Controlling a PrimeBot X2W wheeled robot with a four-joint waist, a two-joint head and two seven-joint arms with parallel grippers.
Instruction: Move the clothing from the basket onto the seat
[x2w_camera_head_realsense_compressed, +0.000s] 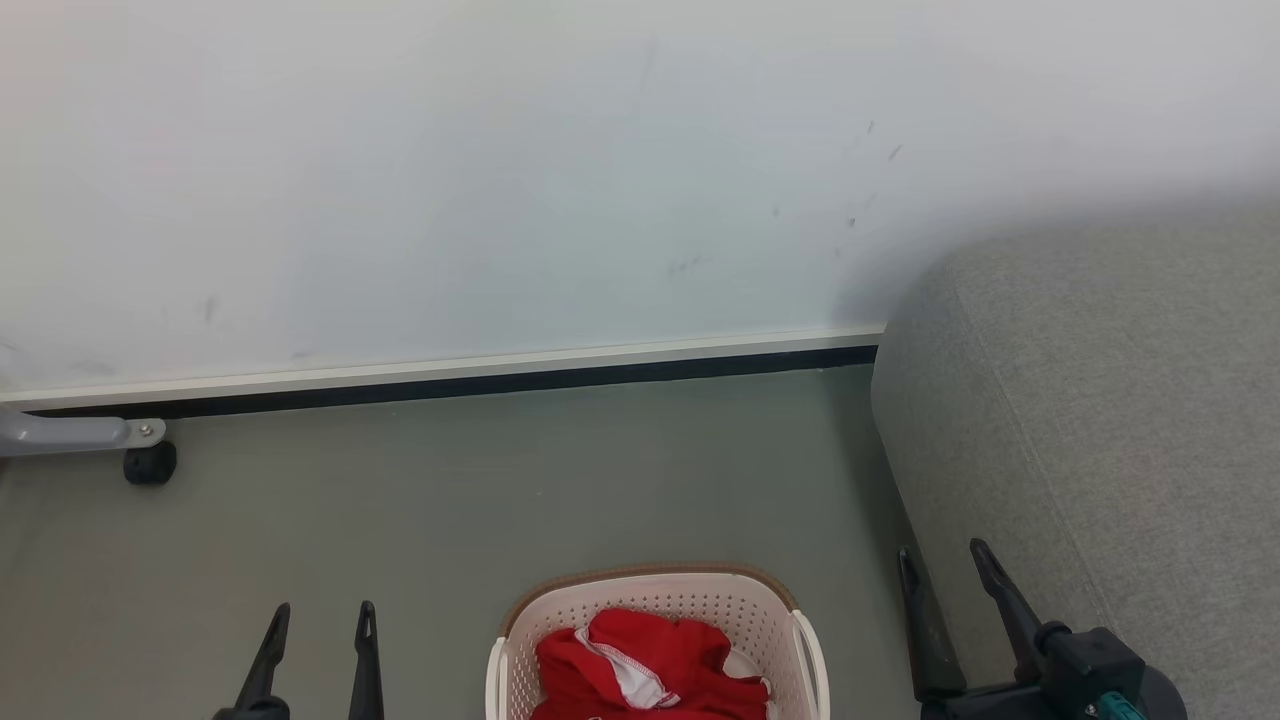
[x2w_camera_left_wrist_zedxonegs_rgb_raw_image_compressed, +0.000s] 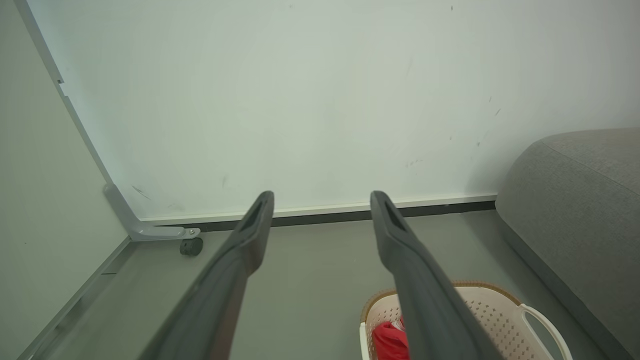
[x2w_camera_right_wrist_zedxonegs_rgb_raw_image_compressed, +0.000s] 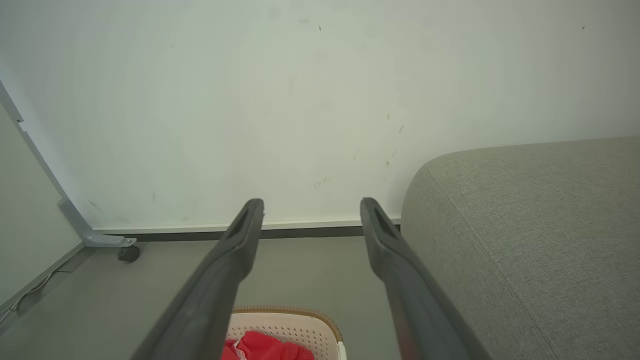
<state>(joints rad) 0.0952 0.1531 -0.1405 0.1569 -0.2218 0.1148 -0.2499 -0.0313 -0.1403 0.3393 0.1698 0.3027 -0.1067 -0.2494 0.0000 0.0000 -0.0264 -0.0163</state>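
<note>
Head view: clothing (x2w_camera_head_realsense_compressed: 650, 655) between grippers

Clothing (x2w_camera_head_realsense_compressed: 660, 640) red, white trim. Basket (x2w_camera_head_realsense_compressed: 660, 595) cream-white, dotted perforations, brown rim. Seat (x2w_camera_head_realsense_compressed: 1100, 420) grey, woven texture. Floor (x2w_camera_head_realsense_compressed: 500, 480) dull grey-green. Wall (x2w_camera_head_realsense_compressed: 500, 150) white, few dark scuffs. Skirting (x2w_camera_head_realsense_compressed: 450, 370) white over black. Caster (x2w_camera_head_realsense_compressed: 150, 464) black, bracket (x2w_camera_head_realsense_compressed: 70, 434) grey.

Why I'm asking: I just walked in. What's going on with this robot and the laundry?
A basket of red and white clothing sits on the floor beside a grey seat. The robot's left gripper and right gripper are open and empty, one on either side of the basket. No clothing lies on the visible part of the seat yet.
</note>
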